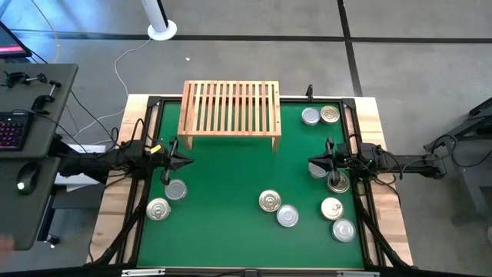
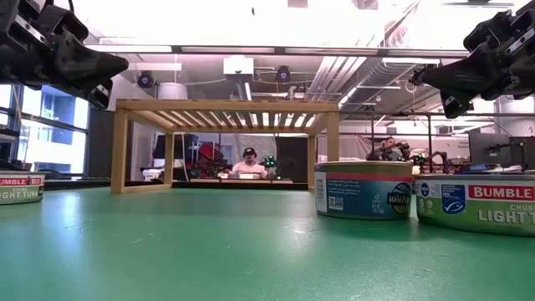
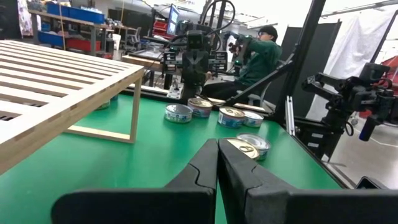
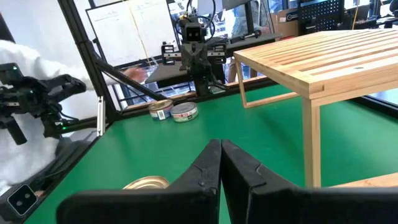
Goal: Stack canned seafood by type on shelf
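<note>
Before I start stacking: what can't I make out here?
- Tin types: lids in the high view are too small to read.
- Tin by right tool: half hidden under it.
- Right tin in low view: label cut by the edge.
- Shelf underside: hidden from above.

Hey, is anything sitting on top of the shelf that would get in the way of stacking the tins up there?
Nothing visible does. The shelf's slatted top is bare in the high view, and all the tins sit on the green mat. Both the left gripper and right gripper are shut and empty.
</note>
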Tool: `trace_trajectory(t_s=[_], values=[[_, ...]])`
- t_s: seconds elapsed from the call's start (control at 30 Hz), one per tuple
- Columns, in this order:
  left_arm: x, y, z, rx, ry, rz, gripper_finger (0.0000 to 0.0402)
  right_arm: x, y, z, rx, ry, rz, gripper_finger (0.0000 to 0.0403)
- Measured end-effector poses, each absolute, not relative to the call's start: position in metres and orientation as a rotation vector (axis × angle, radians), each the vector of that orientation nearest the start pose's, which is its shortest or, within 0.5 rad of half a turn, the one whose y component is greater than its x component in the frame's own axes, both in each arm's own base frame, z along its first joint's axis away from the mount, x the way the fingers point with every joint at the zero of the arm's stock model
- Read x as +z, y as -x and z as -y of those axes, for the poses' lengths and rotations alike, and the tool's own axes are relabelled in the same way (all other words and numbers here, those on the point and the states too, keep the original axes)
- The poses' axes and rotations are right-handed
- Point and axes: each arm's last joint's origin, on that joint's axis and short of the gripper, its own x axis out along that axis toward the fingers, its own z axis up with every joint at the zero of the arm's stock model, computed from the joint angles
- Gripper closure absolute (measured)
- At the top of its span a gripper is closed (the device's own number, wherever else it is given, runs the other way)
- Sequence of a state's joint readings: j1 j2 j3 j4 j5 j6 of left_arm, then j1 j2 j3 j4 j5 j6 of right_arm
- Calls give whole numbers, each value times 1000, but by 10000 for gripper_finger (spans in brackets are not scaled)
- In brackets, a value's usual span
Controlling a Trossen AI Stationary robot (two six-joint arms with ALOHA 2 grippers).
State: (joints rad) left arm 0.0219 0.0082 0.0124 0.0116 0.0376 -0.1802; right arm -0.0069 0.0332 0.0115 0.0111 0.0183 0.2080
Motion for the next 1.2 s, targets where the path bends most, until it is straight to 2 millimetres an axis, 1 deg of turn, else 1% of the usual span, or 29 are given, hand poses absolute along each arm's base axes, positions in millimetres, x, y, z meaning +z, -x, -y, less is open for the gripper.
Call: trace_trajectory(t_s=[0.7,0.8,0.9,0.97,1.07,1.13,1.2], values=[[168,-97,-1,-17,181,17,401,166,-99,1,-26,-208,-8,400],[172,-97,-1,-20,180,52,401,166,-99,1,-26,-208,-8,400],[180,-97,-1,-20,203,134,401,166,-99,1,-27,-208,-9,400],[185,-97,0,-65,277,175,401,166,-99,1,-26,-208,-8,400],[188,-98,8,-225,286,184,402,166,-99,1,-26,-208,-8,400],[188,-101,13,-243,290,167,402,166,-99,1,-27,-208,-8,400],[188,-104,18,-212,267,161,402,166,-99,1,-26,-208,-8,400]])
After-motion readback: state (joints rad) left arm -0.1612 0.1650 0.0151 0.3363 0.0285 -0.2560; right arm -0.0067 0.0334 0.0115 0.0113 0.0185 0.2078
